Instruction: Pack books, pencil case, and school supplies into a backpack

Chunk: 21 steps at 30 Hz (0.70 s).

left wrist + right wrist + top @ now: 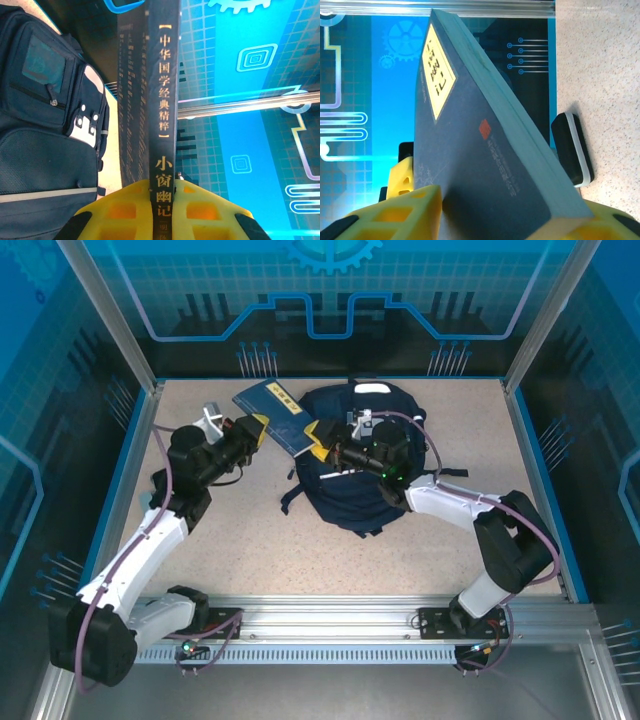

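Top external view: blue book (275, 410), held off the table (250, 530) near its far edge just left of the backpack (370, 485), left gripper (259, 429) pinching one end, right gripper (321, 443) astride the opposite corner, clamped or not unclear, likely steadying it for packing.

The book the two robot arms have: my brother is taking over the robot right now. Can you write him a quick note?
Left gripper: shut on the spine of the dark book.
Right gripper: jaws around the book's other end. I cannot tell if the grip is firm.
Book: up off the table, held between the two arms, just left of the backpack.
Backpack: lying on the table. I cannot tell if it is open or zipped.
Done: the book is picked up.
Left: get the book into the backpack, then pack the other supplies.
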### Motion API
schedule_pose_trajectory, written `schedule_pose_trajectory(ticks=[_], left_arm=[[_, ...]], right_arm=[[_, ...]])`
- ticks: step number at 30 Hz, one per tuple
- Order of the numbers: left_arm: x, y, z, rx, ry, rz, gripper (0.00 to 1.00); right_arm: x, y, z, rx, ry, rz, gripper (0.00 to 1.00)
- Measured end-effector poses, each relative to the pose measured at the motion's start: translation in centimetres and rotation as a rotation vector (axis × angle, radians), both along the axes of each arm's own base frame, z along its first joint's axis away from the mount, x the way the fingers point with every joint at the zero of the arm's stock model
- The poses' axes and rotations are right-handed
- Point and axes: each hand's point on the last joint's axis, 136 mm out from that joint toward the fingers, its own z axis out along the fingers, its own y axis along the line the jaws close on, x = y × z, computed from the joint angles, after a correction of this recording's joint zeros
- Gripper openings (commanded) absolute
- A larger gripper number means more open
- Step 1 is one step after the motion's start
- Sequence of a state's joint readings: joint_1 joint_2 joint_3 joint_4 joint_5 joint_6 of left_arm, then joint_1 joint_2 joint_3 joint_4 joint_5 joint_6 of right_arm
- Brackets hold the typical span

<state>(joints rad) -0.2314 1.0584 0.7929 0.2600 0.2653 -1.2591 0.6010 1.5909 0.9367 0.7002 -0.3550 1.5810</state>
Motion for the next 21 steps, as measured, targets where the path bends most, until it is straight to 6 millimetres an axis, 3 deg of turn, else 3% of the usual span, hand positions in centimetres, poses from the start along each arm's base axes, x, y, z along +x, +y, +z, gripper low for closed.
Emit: schedule_pose_trajectory(ticks=[3, 7, 9, 12, 16, 21], left_arm=[[-0.1, 0.0, -0.5, 0.002, 0.011, 0.0, 0.08], [-0.3, 0.0, -1.0, 0.004, 0.019, -0.003, 0.15], [-0.5, 0.0, -1.6, 0.01, 0.035, -0.007, 0.26], [-1.1, -0.1, -2.9, 0.037, 0.072, -0.023, 0.5], [-2.3, 0.0, -4.8, 0.116, 0.122, -0.048, 0.78], [-4.2, -0.7, -7.4, 0.268, 0.151, -0.145, 0.92]], right_arm=[[-0.1, -0.3, -0.1, -0.005, -0.001, -0.013, 0.39], [-0.1, -0.7, 0.1, -0.011, -0.015, -0.031, 0.22], [-0.2, -0.9, 0.3, -0.014, -0.025, -0.038, 0.15], [-0.3, -1.3, 0.4, -0.04, -0.037, -0.053, 0.06], [-0.6, -2.6, 0.1, -0.132, -0.056, -0.086, 0.03], [-1.8, -5.3, -0.4, -0.304, -0.084, -0.132, 0.02]])
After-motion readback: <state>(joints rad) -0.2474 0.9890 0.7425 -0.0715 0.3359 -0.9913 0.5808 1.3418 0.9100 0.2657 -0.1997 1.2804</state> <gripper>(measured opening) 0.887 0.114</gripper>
